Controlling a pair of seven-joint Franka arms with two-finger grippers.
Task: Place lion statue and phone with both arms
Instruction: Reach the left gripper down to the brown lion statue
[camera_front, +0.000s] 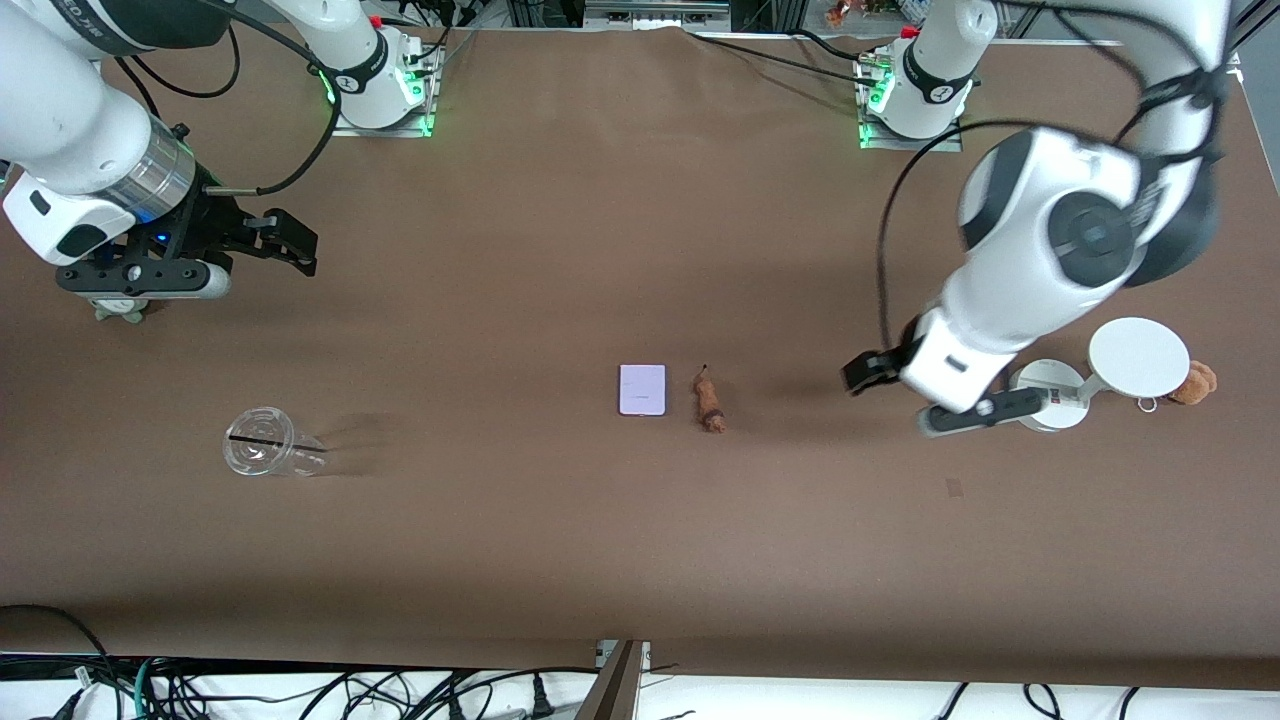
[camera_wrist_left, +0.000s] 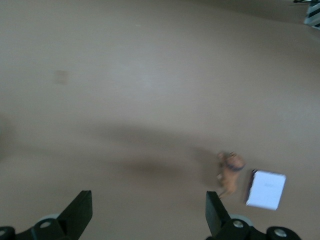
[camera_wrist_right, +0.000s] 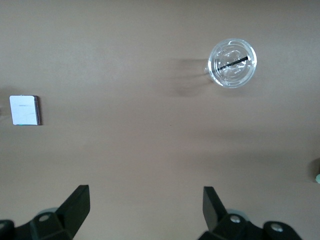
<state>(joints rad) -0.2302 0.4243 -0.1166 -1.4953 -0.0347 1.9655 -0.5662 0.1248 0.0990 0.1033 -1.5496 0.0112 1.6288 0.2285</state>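
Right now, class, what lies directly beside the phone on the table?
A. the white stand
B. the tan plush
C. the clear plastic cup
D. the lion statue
D: the lion statue lies right beside the phone mid-table, while the clear plastic cup sits apart toward the right arm's end.
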